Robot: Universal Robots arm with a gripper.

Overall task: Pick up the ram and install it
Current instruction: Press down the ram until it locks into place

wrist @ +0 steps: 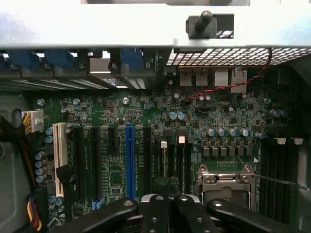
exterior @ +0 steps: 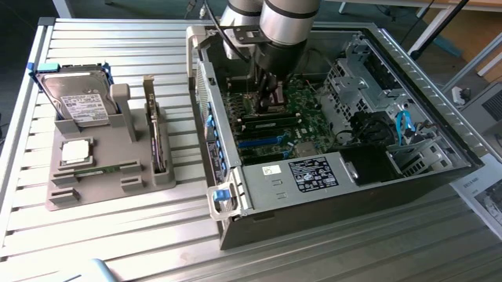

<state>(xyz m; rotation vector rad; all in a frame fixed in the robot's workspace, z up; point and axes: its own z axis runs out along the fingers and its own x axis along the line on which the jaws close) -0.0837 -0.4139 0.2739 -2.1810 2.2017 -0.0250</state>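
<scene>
Pincer [wrist: 170,206] is seen pressed together low over the motherboard [wrist: 146,121] inside the computer case [exterior: 439,123], where a misaligned descent could damage board components.

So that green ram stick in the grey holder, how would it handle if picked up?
The ram stick looks thin and narrow, so probably light and stiff. Bare circuit board, so likely fragile. It sits slotted in the grey holder, so sideways pushes probably jam.
</scene>
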